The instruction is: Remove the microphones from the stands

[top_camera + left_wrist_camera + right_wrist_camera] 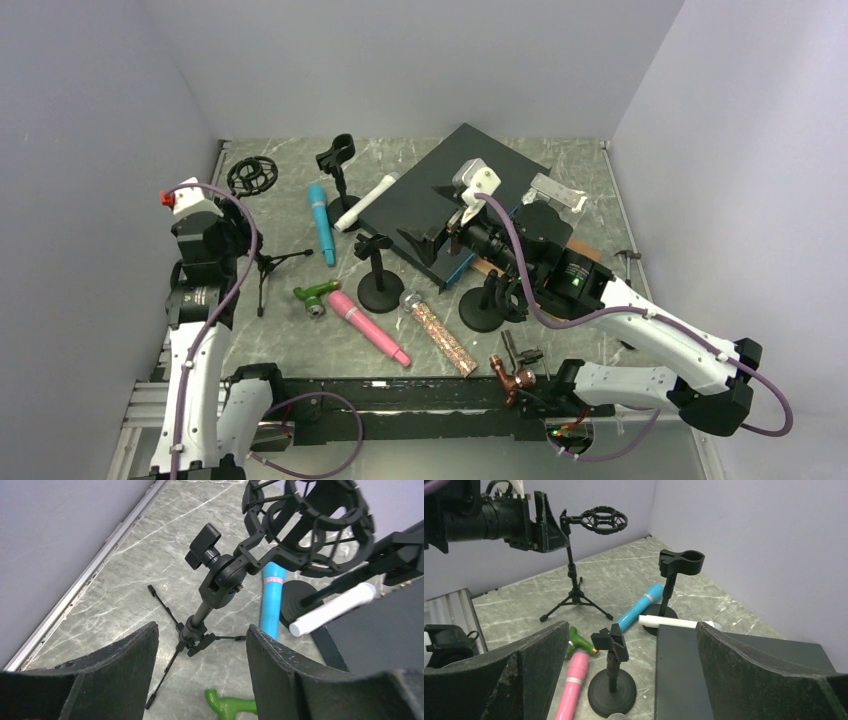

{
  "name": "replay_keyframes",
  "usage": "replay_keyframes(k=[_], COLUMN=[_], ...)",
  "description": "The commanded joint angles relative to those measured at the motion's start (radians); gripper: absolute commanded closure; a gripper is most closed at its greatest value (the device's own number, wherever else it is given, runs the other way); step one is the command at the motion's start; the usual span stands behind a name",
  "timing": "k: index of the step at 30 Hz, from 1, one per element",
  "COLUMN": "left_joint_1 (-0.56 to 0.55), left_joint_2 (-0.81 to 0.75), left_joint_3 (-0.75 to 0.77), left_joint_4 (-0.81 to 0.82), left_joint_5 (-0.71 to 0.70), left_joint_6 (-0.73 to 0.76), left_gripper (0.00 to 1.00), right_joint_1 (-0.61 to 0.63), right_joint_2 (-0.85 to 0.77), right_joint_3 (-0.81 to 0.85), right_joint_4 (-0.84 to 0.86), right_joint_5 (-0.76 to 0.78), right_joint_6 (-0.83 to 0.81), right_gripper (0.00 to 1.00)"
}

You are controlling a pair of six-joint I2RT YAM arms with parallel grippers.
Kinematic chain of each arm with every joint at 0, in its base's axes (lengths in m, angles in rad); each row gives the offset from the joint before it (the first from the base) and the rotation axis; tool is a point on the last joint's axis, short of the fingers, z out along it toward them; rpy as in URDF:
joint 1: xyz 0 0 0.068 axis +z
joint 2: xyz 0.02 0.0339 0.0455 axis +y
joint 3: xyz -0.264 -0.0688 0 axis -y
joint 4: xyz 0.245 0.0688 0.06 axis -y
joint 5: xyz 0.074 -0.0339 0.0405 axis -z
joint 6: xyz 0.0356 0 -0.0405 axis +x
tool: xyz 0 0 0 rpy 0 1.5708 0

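Four microphones are seen, and all of them are lying on the grey marbled table (pixel 290 345). Which one belongs to the task cannot be told.

The blue microphone (pixel 321 222), marked with a pink band, is laid just beside the round base of the tall clip stand (pixel 337 165). The white microphone (pixel 365 202) is laid on the other side of that base, with its far end against the edge of the black box (pixel 470 170). Only the flat top of the box is shown, so what is inside cannot be told.

Nearer to the arms, the pink microphone (pixel 368 326) and the short green pipe fitting are placed close together. The glitter microphone (pixel 440 327) is beside them, and the copper pipe fitting is by the front rail (pixel 400 392). The short stand (pixel 378 275) is set between these. A third stand (pixel 487 300) is standing by the near corner of the box.

The shock mount (pixel 305 525) on the tripod stand (pixel 199 617) is seen as an open black cage of rings and cords.

The left gripper (pixel 202 629) is opened partway just in front of the tripod pole, and nothing is gripped. The right gripper (pixel 631 627) is spread wide, over the edge of the box, with nothing between its fingers.
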Motion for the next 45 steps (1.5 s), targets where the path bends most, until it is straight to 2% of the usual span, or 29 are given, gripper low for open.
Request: replay_keyframes(k=[1, 7, 11, 19, 27, 32, 45], left_joint_1=[0.056, 0.131, 0.154, 0.179, 0.224, 0.226, 0.227], left_joint_2=[0.029, 0.139, 0.181, 0.132, 0.227, 0.275, 0.164], left_joint_3=[0.121, 0.277, 0.393, 0.408, 0.456, 0.391, 0.075], left_joint_4=[-0.177, -0.246, -0.291, -0.264, -0.222, -0.186, -0.218], left_joint_5=[0.119, 0.239, 0.329, 0.291, 0.31, 0.393, 0.271], left_joint_6=[-0.041, -0.073, -0.114, -0.172, -0.194, -0.197, -0.176], left_gripper=[0.32, 0.34, 0.33, 0.34, 0.48, 0.54, 0.63], right_joint_1=[0.001, -0.001, 0.0, 0.001, 0.0, 0.0, 0.0], right_joint_2=[-0.017, 0.015, 0.012, 0.001, 0.015, 0.016, 0.023], right_joint_3=[-0.007, 0.016, 0.023, 0.025, 0.034, 0.03, 0.026], right_joint_4=[0.049, 0.052, 0.044, 0.043, 0.051, 0.055, 0.055], right_joint_5=[-0.045, -0.109, -0.111, -0.092, -0.094, -0.095, -0.103], right_joint_6=[0.044, 0.119, 0.108, 0.102, 0.102, 0.102, 0.082], right_gripper=[0.02, 0.02, 0.02, 0.02, 0.02, 0.02, 0.02])
